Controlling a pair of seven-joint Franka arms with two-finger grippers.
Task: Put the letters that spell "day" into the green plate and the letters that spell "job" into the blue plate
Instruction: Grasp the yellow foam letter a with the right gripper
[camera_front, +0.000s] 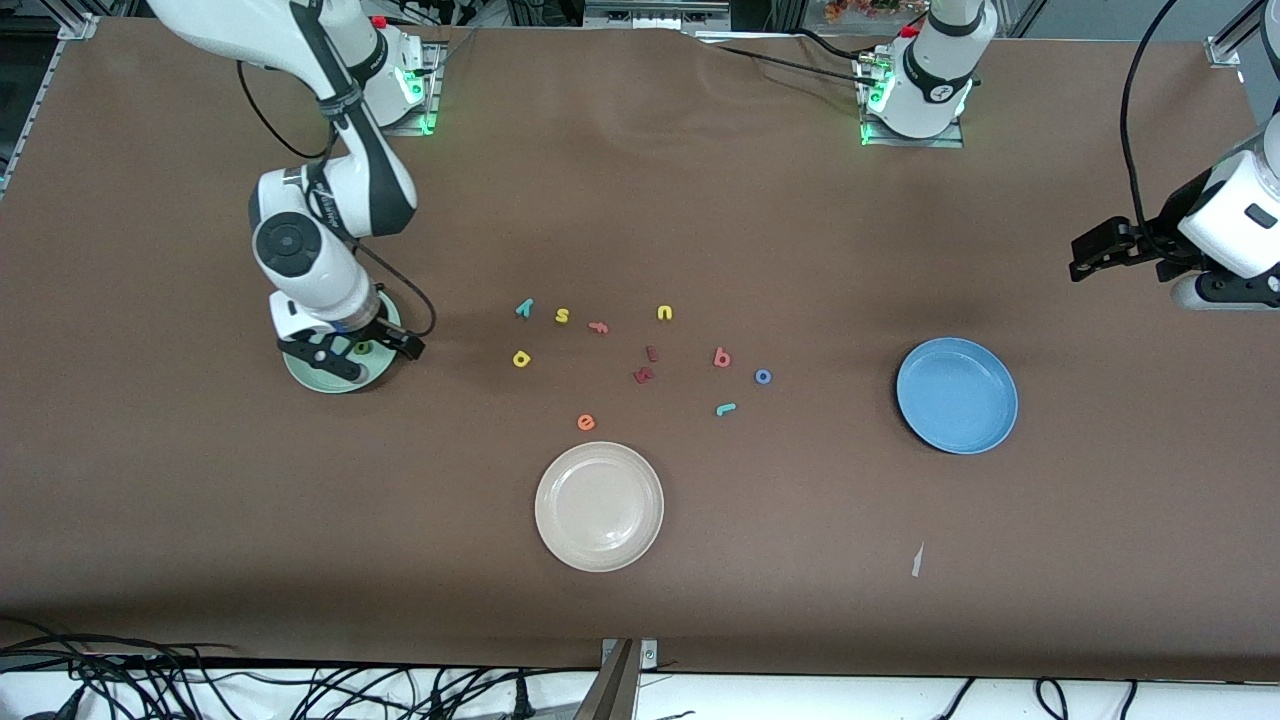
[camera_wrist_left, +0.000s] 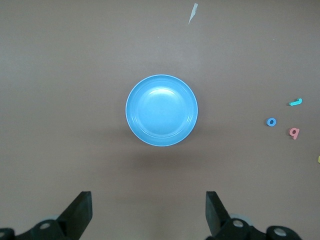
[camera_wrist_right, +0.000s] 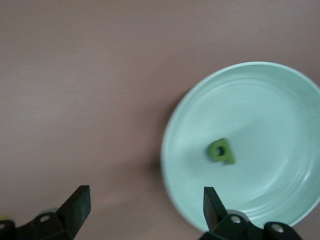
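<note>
The green plate (camera_front: 312, 377) (camera_wrist_right: 260, 105) lies at the right arm's end of the table with the dark green d (camera_front: 362, 348) (camera_wrist_right: 221, 151) lying in it. My right gripper (camera_front: 352, 352) (camera_wrist_right: 145, 197) hangs open and empty low over the plate's edge, apart from the d. The yellow a (camera_front: 521, 358) and teal y (camera_front: 524, 307) lie mid-table. The red b (camera_front: 722, 357) (camera_wrist_left: 294, 132), blue o (camera_front: 763, 376) (camera_wrist_left: 271, 121) and teal j (camera_front: 726, 408) (camera_wrist_left: 296, 102) lie between there and the blue plate (camera_front: 957, 395) (camera_wrist_left: 161, 110), which holds nothing. My left gripper (camera_front: 1095, 252) (camera_wrist_left: 148, 199) waits open, high near the blue plate.
A yellow s (camera_front: 562, 316), a yellow u (camera_front: 664, 313), a pink-red piece (camera_front: 598, 326), two dark red pieces (camera_front: 646, 365) and an orange e (camera_front: 586, 422) lie among the letters. A cream-white plate (camera_front: 599, 506) sits nearer the camera. A paper scrap (camera_front: 917, 560) lies near the table's front.
</note>
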